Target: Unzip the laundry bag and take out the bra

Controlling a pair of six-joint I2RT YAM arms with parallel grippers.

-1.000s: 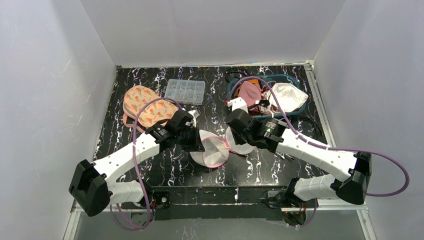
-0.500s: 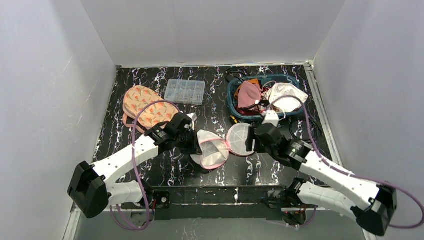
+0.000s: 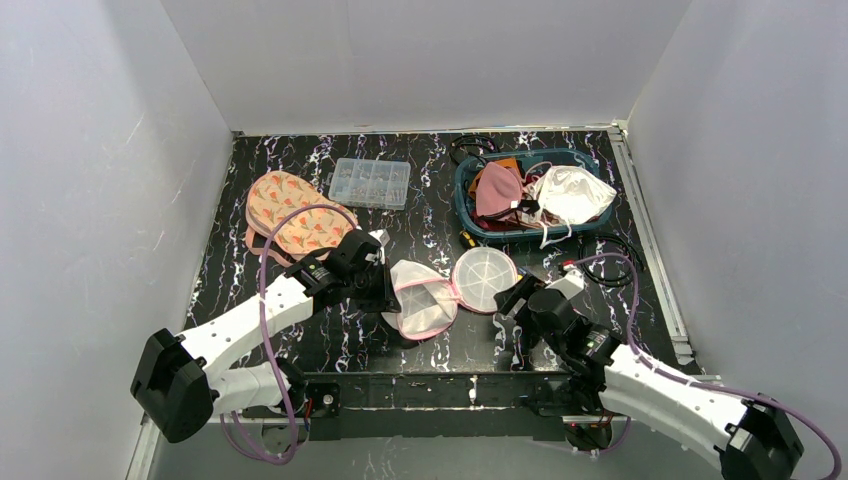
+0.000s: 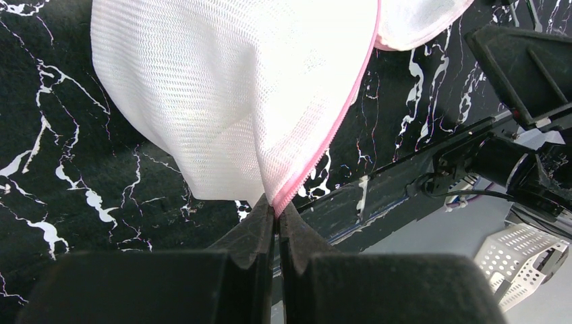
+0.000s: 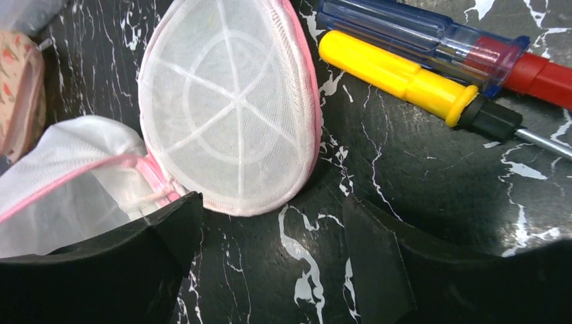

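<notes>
I am working on a table [image 3: 330, 330] covered with a black mat that is carrying white and violet veins like marble, and plain pale walls are closing it on three sides. The laundry bag [image 3: 445, 292] is lying near the middle, unzipped, with its two white mesh halves spread open side by side and the pink zipper edge running around them. My left gripper [image 4: 276, 214] is pressing its fingers fully together on that pink edge at the nine o'clock side of the bag. My right gripper [image 5: 270, 210] is standing wide apart at the four o'clock side of the round half and is holding nothing; I cannot tell if one finger is touching the rim. A patterned small backpack is lying outside the bag at ten o'clock, and I cannot tell whether anything is resting inside the mesh. A clear plastic box [image 3: 370, 182] is sitting at eleven o'clock. A teal basket [image 3: 462, 190] with pink and white cloth is sitting at one o'clock. A yellow screwdriver [image 5: 398, 77] and a blue screwdriver [image 5: 405, 27] are lying just beside the round half, touching each other.
</notes>
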